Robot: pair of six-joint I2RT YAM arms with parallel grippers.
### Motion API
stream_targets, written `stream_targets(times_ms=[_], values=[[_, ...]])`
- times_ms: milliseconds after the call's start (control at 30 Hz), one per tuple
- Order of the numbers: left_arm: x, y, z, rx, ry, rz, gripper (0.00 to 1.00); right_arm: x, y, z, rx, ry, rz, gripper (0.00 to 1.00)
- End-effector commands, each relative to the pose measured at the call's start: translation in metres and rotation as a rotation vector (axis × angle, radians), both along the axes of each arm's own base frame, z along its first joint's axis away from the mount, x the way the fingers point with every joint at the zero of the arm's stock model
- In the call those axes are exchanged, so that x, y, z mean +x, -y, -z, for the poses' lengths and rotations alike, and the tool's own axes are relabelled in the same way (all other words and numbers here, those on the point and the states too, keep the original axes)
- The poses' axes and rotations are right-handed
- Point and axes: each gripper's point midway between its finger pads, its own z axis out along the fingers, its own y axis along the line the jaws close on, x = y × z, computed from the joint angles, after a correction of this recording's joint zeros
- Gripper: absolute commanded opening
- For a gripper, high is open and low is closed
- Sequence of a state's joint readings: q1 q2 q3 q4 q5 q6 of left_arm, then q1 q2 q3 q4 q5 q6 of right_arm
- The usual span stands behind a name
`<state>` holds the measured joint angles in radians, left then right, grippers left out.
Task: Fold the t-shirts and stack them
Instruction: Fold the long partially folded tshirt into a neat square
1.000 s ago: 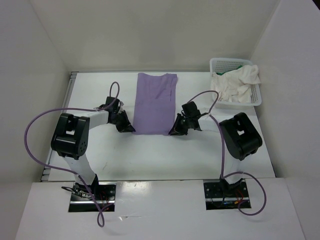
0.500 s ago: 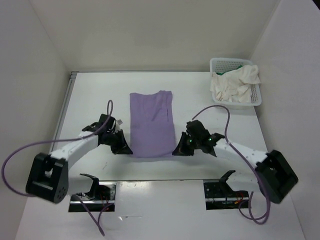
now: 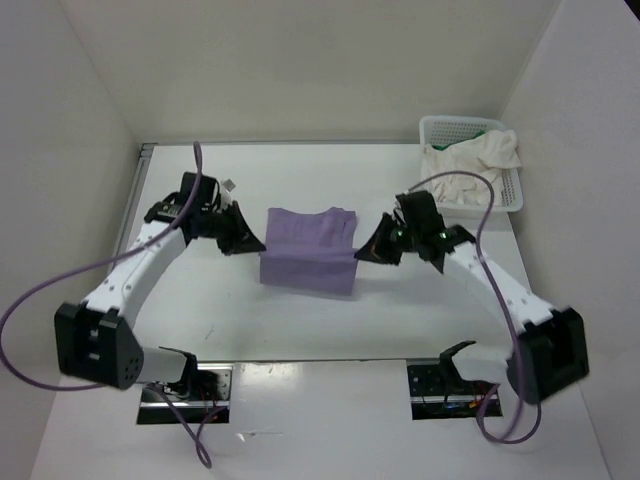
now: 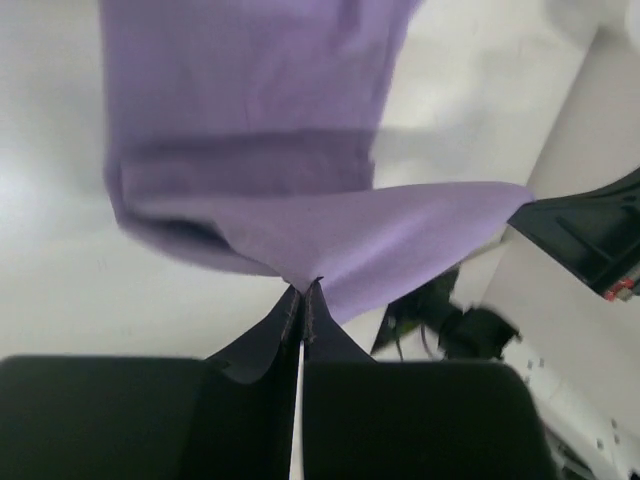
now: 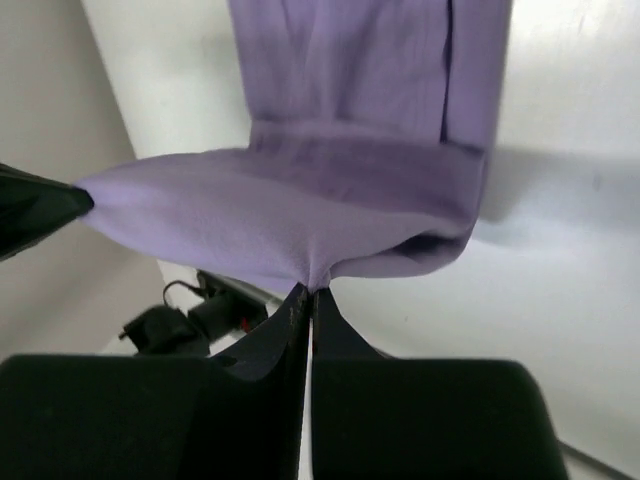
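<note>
The lavender purple t-shirt [image 3: 308,250] lies at the table's middle, its near end lifted and carried back over the rest. My left gripper [image 3: 255,243] is shut on its left corner; in the left wrist view my left gripper [image 4: 303,288] pinches the lavender cloth [image 4: 260,110]. My right gripper [image 3: 363,252] is shut on the right corner; in the right wrist view my right gripper [image 5: 306,291] pinches the cloth [image 5: 340,150]. The off-white t-shirt [image 3: 470,168] lies heaped in the basket, with a bit of the bright green t-shirt [image 3: 481,131] showing behind it.
A white plastic mesh basket [image 3: 516,195] stands at the back right corner. White walls close in the table [image 3: 200,310] on the left, back and right. Purple cables loop off both arms.
Both grippers have lifted the shirt's near edge and carried it away from the bases, toward the back. The long flat shirt is now doubled over into a shorter shape.
</note>
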<state>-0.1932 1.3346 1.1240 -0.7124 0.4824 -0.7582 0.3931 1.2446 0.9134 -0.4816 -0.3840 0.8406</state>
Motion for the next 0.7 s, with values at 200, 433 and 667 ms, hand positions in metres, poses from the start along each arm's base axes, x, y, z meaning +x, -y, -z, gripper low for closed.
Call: stream_targets(times_ms=[200,433,667], values=[[0.174,-0.027,0.097,0.16,0.0,-0.114,0.0,0.206,-0.002,0.052,-0.142,0.092,-0.022,0.0],[0.225,-0.025,0.08,0.085,0.077,-0.161,0.28,0.236,-0.003,0.066,-0.151,0.096,-0.004,0.09],[0.217,-0.031,0.008,0.077,0.259,-0.19,0.41,0.231,0.008,0.023,-0.18,0.177,0.033,0.43]])
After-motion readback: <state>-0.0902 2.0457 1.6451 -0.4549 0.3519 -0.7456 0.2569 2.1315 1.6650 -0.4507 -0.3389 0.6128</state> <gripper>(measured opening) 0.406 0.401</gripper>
